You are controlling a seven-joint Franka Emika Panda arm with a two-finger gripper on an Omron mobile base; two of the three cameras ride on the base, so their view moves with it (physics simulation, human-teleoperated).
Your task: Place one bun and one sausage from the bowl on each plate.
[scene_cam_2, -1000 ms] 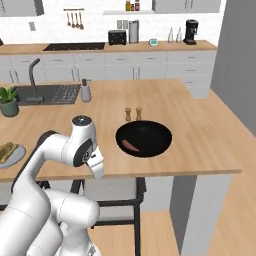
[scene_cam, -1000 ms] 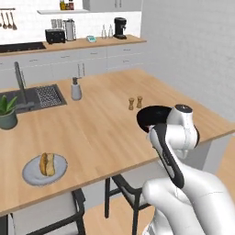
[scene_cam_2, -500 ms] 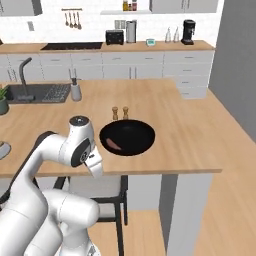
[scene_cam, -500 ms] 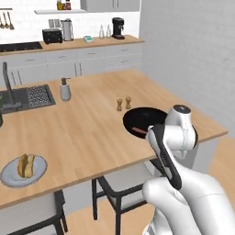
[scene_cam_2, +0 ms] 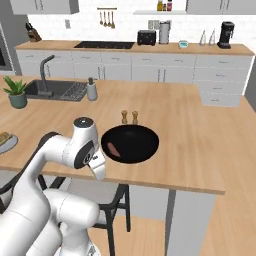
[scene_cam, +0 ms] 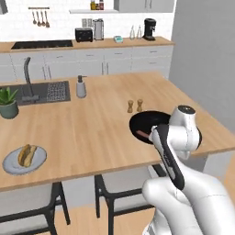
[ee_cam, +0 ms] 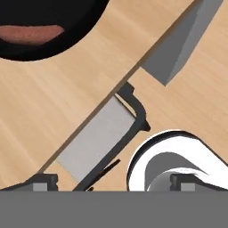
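The black bowl (scene_cam: 146,122) (scene_cam_2: 135,145) (ee_cam: 80,26) sits on the wooden island near its front edge, with one reddish sausage (scene_cam: 143,134) (scene_cam_2: 113,149) (ee_cam: 29,33) inside. No bun is visible in it. A light-grey plate (scene_cam: 10,164) (scene_cam_2: 9,145) at the island's left end carries a bun (scene_cam: 24,155) and a sausage. The other plate is out of view. My gripper (ee_cam: 115,181) hangs open and holds nothing. It points down past the island's front edge, just short of the bowl. My folded arm covers the bowl's right part in the left base view.
Salt and pepper shakers (scene_cam: 134,106) (scene_cam_2: 129,117) stand just behind the bowl. A soap dispenser (scene_cam: 81,87), a sink (scene_cam: 39,92) and a potted plant (scene_cam: 8,102) occupy the island's far left. A stool (ee_cam: 100,138) stands below the counter edge.
The whole scene has shifted in both base views, so the base has driven along the island. The bowl and plate keep their places relative to each other.
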